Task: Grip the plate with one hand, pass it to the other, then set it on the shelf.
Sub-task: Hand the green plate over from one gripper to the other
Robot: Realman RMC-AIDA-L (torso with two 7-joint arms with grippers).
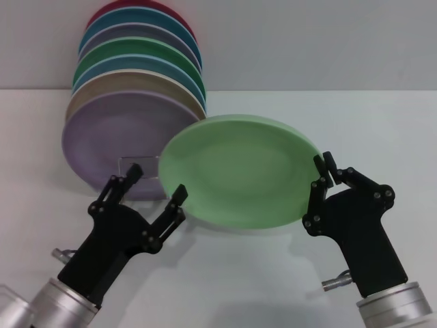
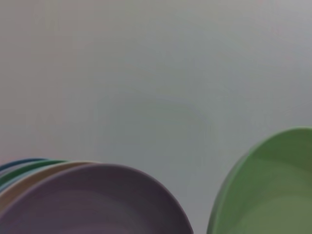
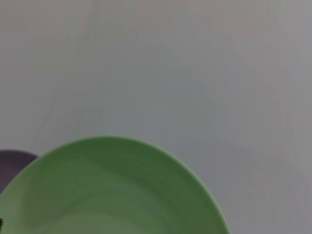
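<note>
Plate [image 1: 239, 171] pale green, matte (tilted), pinched by right gripper [image 1: 326, 179].

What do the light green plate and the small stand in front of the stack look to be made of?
The plate: matte, evenly coloured, likely plastic or melamine; no glare. The shelf: thin clear or silvery wire, hard to tell which. Right gripper holds the plate's rim.

Eight plates show: one light green plate [image 1: 242, 171] apart and seven stacked plates [image 1: 133, 102] leaning together, beside one wire shelf [image 1: 140, 167] and two hands, left hand [image 1: 153, 188] and right hand [image 1: 326, 174].
</note>
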